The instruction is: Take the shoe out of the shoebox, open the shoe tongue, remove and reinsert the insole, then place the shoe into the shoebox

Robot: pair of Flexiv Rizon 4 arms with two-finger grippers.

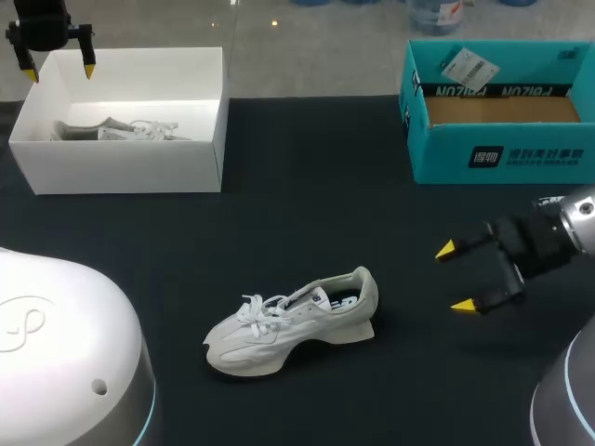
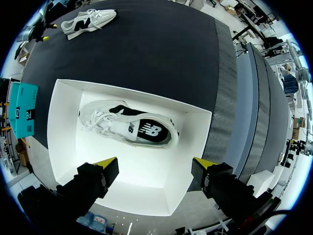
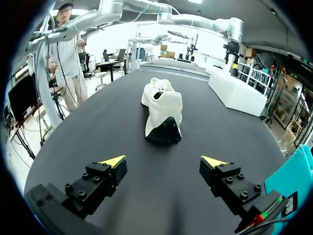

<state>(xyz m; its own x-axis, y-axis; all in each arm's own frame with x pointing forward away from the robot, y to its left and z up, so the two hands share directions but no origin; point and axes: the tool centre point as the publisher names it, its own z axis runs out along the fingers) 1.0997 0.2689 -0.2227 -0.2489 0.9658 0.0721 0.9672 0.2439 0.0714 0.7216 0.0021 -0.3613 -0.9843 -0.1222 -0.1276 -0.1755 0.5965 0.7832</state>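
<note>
A white sneaker lies on its sole on the black table, toe to the left; in the right wrist view its heel faces me. My right gripper is open and empty, low over the table to the right of the heel, apart from it. A second white sneaker lies inside the white shoebox at the back left. Above that box my left gripper hangs open, holding nothing.
A teal cardboard box with its lid up stands at the back right. From the left wrist it shows as a teal box beyond the white one, with the loose sneaker farther off. Black cloth covers the table.
</note>
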